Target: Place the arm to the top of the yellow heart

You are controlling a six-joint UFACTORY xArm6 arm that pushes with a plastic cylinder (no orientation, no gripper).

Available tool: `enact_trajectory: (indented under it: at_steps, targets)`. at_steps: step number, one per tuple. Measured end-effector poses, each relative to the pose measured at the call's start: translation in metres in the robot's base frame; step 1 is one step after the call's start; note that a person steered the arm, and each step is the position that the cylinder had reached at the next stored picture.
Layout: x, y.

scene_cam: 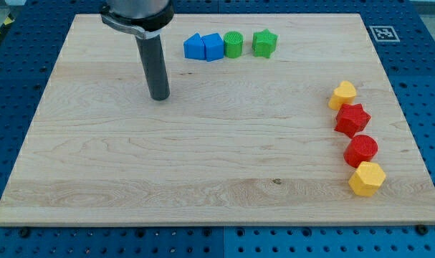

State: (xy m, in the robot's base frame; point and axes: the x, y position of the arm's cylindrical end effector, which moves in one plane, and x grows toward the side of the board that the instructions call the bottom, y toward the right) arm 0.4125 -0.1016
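Position of our tip (160, 97): on the table (203, 165), upper left of centre, well apart from the yellow heart (342, 94) at the view's right edge. We carry a bare rod, so no jaws to report. Below the heart, a column: red star (352, 120), red cylinder (361, 150), yellow hexagon (367, 179). Heart and star touch.

Place: a robotics lab bench, as I see it.
Evidence: wooden board (203, 150) on a blue perforated mounting table (425, 107).
Marker: printed fiducial tag (380, 33) at the board's corner.
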Motion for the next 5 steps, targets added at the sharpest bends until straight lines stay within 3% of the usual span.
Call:
enact_trajectory:
  at_steps: [4, 5]
  targets:
    - [-0.012, 0.005]
    - [-0.012, 0.053]
